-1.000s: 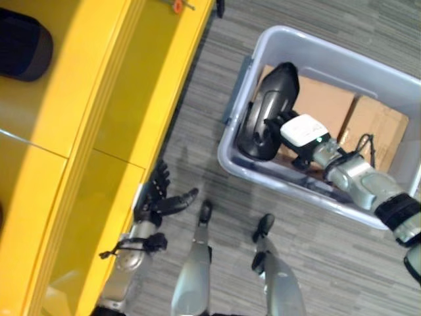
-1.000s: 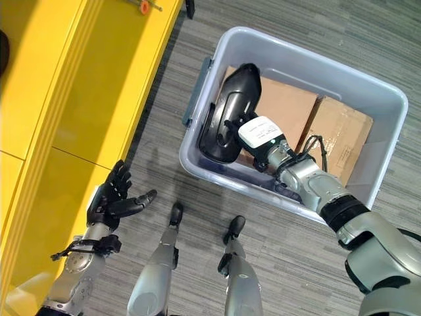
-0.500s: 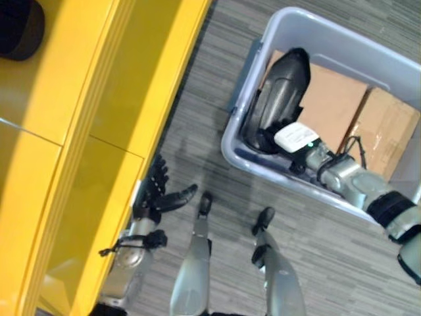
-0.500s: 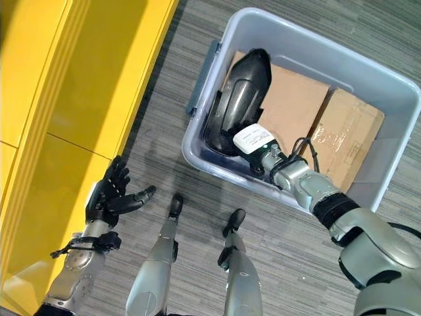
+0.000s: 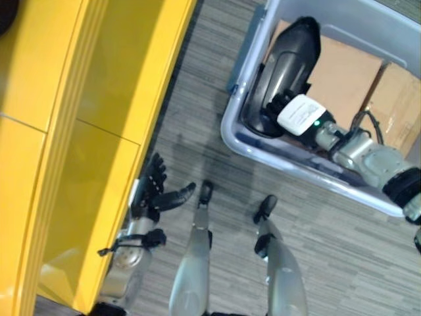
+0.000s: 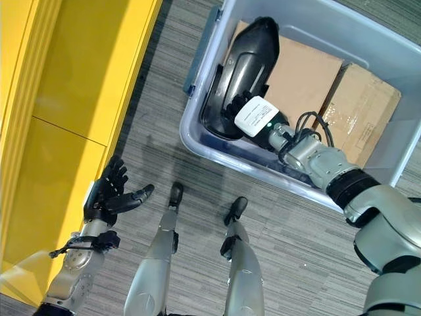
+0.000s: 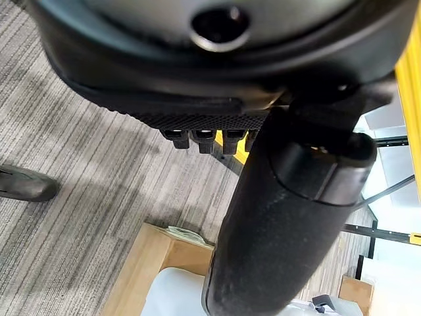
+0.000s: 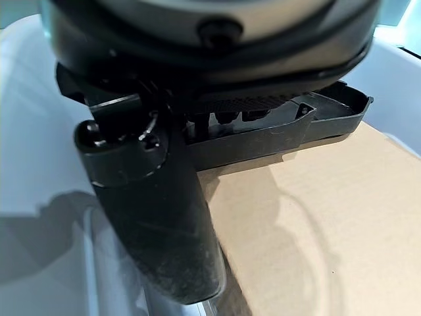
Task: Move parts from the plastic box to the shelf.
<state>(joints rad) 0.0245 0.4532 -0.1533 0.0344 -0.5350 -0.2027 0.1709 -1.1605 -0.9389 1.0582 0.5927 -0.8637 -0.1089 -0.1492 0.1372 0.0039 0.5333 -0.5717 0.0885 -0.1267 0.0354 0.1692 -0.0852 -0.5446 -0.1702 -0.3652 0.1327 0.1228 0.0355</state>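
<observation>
Clearly, in the left eye view, our right hand (image 5: 284,105) is the one at the work: it reaches into the pale grey plastic box (image 5: 237,135) and lies against the long black moulded plastic part (image 5: 283,69), which leans along the box's left wall with its long axis running away from us, partly over the brown cardboard boxes (image 5: 348,72). Our left hand (image 5: 152,194) hangs well apart, beside the yellow shelf (image 5: 99,99), fingers spread and holding nothing.

From the right eye view we see the same: right fingers (image 6: 233,105) laid over the part's middle ridge, near its lower end, while the shelf lies off to our left, across the grey striped carpet floor (image 6: 158,151).

Our left wrist view shows the hand's straight fingers above the carpet.

Our right wrist view shows fingers (image 8: 227,117) hooked over the part's black rim (image 8: 289,128), thumb below, cardboard beyond. We judge the grip not yet closed on the part; the lift must carry it leftward.
</observation>
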